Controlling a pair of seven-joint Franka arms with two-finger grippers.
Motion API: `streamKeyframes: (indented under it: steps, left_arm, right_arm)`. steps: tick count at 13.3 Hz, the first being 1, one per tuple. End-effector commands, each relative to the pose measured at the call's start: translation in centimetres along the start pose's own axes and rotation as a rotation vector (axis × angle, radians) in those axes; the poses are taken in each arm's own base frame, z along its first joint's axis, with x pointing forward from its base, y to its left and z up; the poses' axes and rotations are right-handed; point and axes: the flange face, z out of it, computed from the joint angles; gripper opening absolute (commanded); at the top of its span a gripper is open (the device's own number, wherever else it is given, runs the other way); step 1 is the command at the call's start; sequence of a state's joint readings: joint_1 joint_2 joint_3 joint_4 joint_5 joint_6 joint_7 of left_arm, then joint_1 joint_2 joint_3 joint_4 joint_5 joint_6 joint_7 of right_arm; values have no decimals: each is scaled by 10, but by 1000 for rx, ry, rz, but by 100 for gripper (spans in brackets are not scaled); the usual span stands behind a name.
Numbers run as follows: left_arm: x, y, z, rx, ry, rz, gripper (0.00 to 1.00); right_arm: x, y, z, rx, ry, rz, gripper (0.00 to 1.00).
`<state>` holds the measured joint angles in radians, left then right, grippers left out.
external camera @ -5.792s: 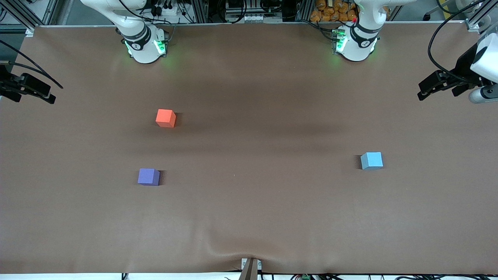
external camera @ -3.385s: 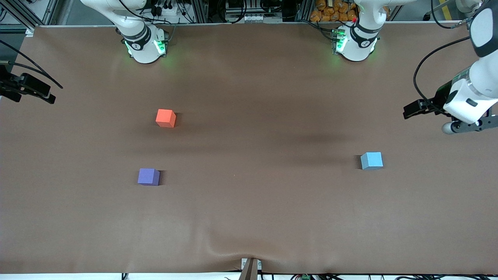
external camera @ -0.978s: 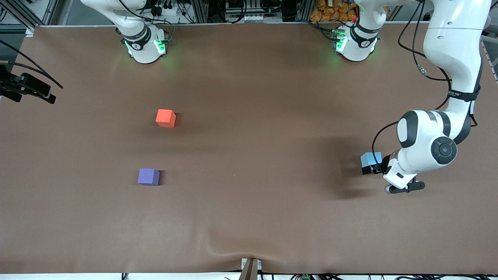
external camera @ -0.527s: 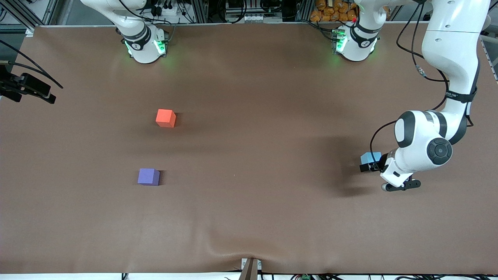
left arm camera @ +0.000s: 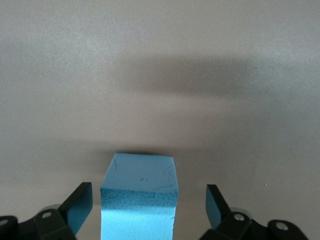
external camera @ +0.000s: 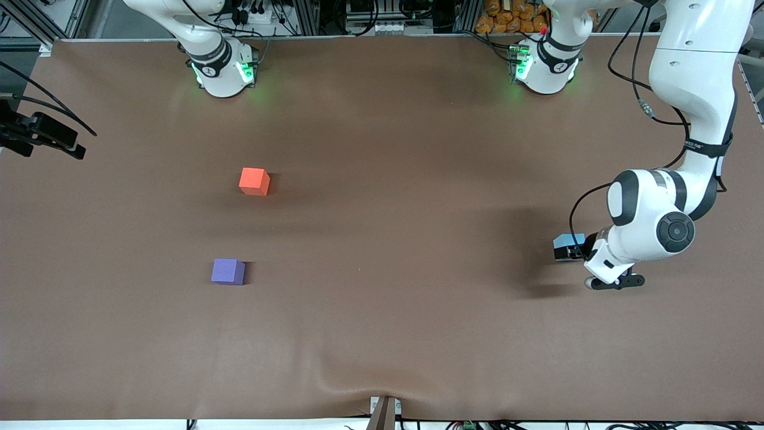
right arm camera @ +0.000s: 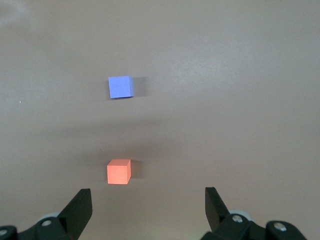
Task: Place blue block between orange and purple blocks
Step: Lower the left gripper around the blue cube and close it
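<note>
The left gripper (left arm camera: 145,210) has its fingers (left arm camera: 79,206) spread wide on either side of the blue block (left arm camera: 140,192), not touching it. The block sits flat on the table (external camera: 382,334) at the left arm's end; a cube, it has no long axis. The orange block (external camera: 254,181) and purple block (external camera: 227,271) lie well apart at the right arm's end. The right gripper (right arm camera: 147,212) waits open, high above them

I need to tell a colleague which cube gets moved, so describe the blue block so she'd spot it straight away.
Look toward the left arm's end of the brown table. There the left gripper sits open around the blue block, a finger at each side. It is light sky-blue, and no other cube is near it.
</note>
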<state>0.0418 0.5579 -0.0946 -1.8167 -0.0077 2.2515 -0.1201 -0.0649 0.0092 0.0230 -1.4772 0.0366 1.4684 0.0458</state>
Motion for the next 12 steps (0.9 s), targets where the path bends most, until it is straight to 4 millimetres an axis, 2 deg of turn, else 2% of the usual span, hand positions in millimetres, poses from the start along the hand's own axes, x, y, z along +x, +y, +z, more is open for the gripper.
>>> streamKeyframes:
  steps: [1, 3, 8, 9, 10, 12]
  left_arm:
    - [-8, -5, 5, 0, -24, 5, 100]
    - [-13, -14, 10, 4, -37, -4, 100]
    - [-18, -22, 11, 5, -47, -8, 99]
    - [-19, -21, 11, 5, -47, -6, 83]
    - [-19, -19, 11, 4, -47, -3, 61]
    - [-19, -19, 10, -1, -46, -10, 7]
  right_arm:
    - [-6, 4, -3, 18, 1, -5, 100]
    - [-6, 4, -3, 18, 1, -5, 100]
    - [-6, 4, -3, 20, 1, -7, 100]
    - [-6, 4, -3, 20, 1, -7, 100]
    - [-6, 4, -3, 20, 1, -7, 100]
    - [-6, 4, -3, 18, 1, -5, 100]
